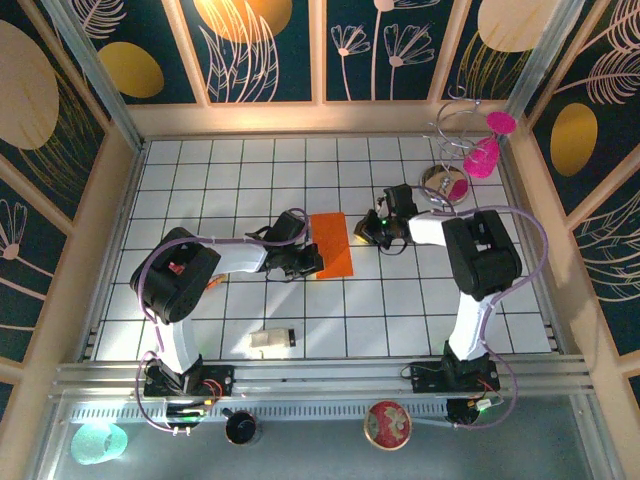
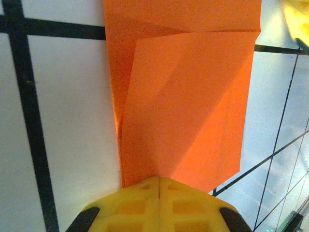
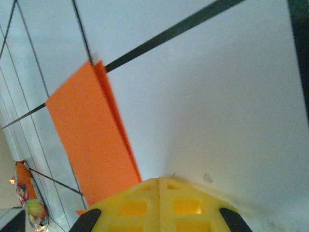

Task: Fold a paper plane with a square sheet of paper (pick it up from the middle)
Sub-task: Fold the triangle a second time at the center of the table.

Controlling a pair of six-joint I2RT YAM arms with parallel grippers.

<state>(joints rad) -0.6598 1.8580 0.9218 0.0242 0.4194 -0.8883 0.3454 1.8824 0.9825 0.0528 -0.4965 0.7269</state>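
White-tiled table (image 1: 200, 190) with a black grid, enclosed by dark floral wall panels. The square sheet of paper (image 1: 331, 245) lies about the middle of the table, folded into a narrow orange rectangle whose long sides run from the near edge toward the far edge. In the left wrist view the sheet (image 2: 183, 106) shows two layers: the upper layer sits askew on the lower, with a diagonal crease near its far end and a strip of the lower layer exposed along one long side. The left gripper (image 1: 305, 265) is at the sheet's left near corner; its yellow fingers meet tip to tip (image 2: 158, 180) right at the paper's end, and whether they pinch the sheet or merely press on it cannot be told. The right gripper (image 1: 365, 235) is just beside the sheet's right long edge, fingers likewise pressed together (image 3: 159, 180) over bare tile, with the paper (image 3: 89, 140) lying flat alongside. A small beige block (image 1: 272, 340) sits by the near edge, well apart from the sheet. A wire stand (image 1: 465, 140) occupies the far right corner.
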